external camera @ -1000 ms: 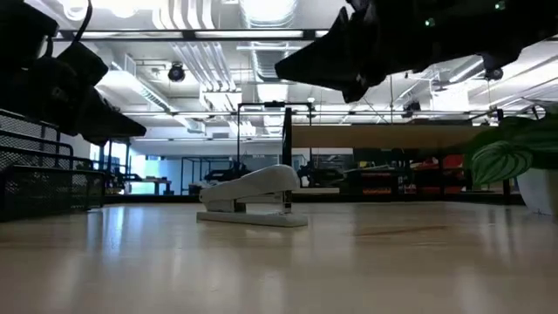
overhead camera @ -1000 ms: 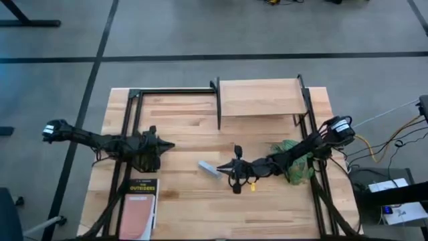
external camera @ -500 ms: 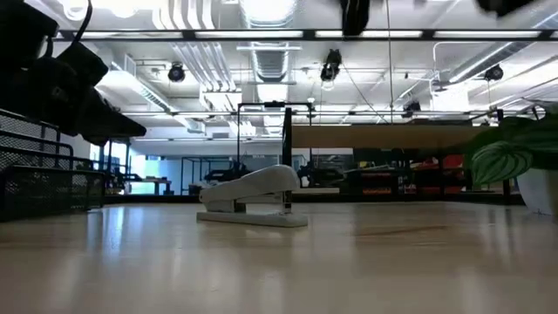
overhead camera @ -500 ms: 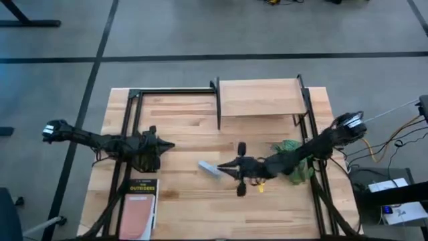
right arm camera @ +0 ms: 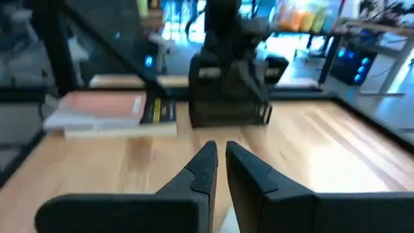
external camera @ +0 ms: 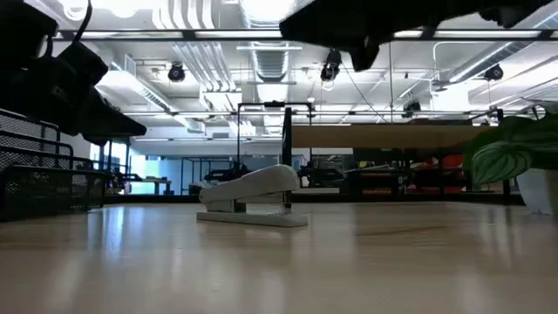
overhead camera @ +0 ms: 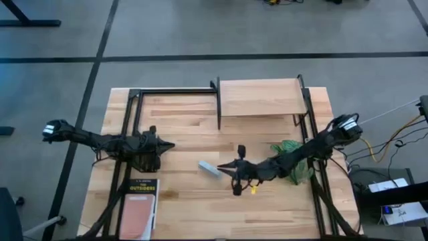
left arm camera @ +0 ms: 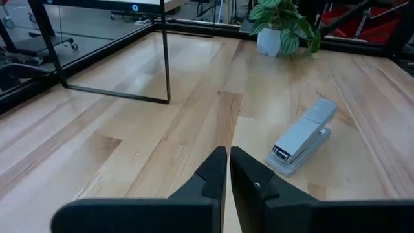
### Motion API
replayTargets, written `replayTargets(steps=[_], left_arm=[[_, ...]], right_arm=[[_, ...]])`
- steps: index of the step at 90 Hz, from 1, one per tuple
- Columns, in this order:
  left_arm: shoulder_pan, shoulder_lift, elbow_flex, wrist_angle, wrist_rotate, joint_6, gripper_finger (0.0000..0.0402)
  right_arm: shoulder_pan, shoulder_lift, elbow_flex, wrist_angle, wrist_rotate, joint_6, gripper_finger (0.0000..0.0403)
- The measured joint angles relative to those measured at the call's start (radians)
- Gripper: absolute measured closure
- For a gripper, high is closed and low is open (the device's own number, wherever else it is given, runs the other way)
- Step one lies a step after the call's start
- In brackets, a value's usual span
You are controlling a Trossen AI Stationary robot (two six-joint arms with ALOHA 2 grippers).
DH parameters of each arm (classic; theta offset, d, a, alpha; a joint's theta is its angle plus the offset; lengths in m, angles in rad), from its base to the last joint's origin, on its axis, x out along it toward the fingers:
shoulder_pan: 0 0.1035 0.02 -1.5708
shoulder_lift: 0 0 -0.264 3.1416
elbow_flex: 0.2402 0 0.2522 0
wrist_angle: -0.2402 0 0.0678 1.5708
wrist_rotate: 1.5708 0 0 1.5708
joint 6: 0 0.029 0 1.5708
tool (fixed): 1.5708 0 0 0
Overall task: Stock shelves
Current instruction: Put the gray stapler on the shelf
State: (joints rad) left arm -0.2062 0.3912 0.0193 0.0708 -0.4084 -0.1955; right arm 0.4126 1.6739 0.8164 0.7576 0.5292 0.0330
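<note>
A grey stapler (overhead camera: 208, 168) lies flat on the tabletop near the middle; the low view shows the stapler (external camera: 253, 197) resting on its base. My right gripper (overhead camera: 223, 167) hangs slightly open in the air just right of and above it, high in the low view (external camera: 353, 30), touching nothing. My left gripper (overhead camera: 171, 144) waits shut over the table's left part, also empty (left arm camera: 228, 153). The shelf (overhead camera: 259, 98), a light wood board on thin black legs, stands at the far edge with nothing on its top.
A potted green plant (overhead camera: 294, 161) stands at the right, under my right arm. A book (overhead camera: 139, 199) lies at the near left corner. A black wire rack (external camera: 44, 179) sits by my left gripper. Black frame rails (overhead camera: 174, 91) run along the table's edges.
My right gripper has gone up from above the stapler, out of the low view, then come partway back down; it is slightly open. The stapler has not moved.
</note>
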Motion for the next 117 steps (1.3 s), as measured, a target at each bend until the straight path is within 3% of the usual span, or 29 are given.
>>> replayTargets(steps=[65,79,87,117], left_arm=[[0.000,0.000,0.000,0.001,0.000,0.000,0.0397],[0.000,0.000,0.000,0.001,0.000,0.000,0.0397],[0.000,0.000,0.000,0.001,0.000,0.000,0.0397],[0.000,0.000,0.000,0.002,0.000,0.000,0.0397]], right_arm=[[-0.014,0.081,0.029,0.007,0.024,-0.019,0.0384],[0.013,0.044,0.076,0.147,0.017,-0.153,0.0384],[0.038,-0.029,0.099,0.095,0.030,-0.236,0.0385],[0.040,-0.047,0.112,-0.103,0.108,-0.033,0.0385]])
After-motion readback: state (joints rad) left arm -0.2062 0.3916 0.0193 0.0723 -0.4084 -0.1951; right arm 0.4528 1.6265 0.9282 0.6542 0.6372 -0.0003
